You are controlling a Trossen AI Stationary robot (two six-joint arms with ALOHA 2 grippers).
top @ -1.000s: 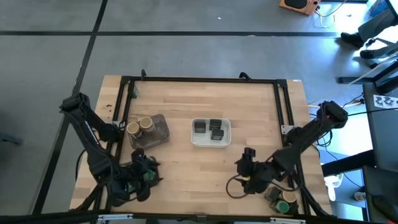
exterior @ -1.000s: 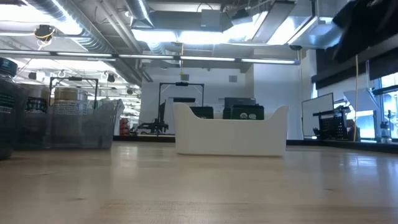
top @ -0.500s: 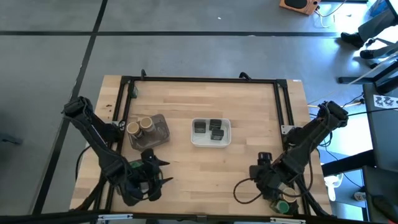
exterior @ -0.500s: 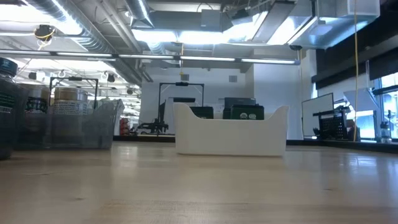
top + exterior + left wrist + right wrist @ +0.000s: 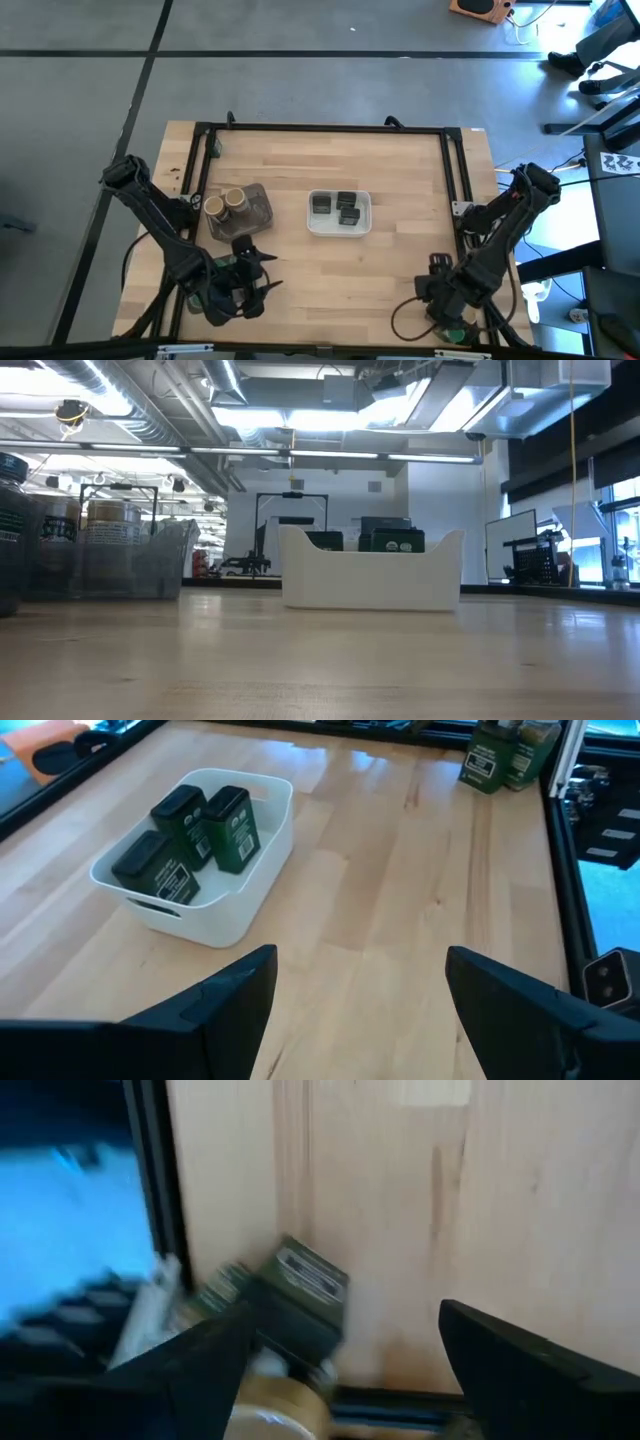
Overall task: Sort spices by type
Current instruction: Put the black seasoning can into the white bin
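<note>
At the table's near right corner, right gripper (image 5: 437,293) sits low with fingers spread wide, nothing between them; a dark tin (image 5: 305,1285) and a tan-topped jar (image 5: 272,1412) lie just ahead of it by the frame rail. Left gripper (image 5: 252,283) is at the near left, also spread wide and empty, facing the white tray (image 5: 262,845). Three dark tins (image 5: 195,835) stand inside that tray at table centre. Two tan-topped jars (image 5: 225,204) are in the grey tray (image 5: 258,214), left of it.
</note>
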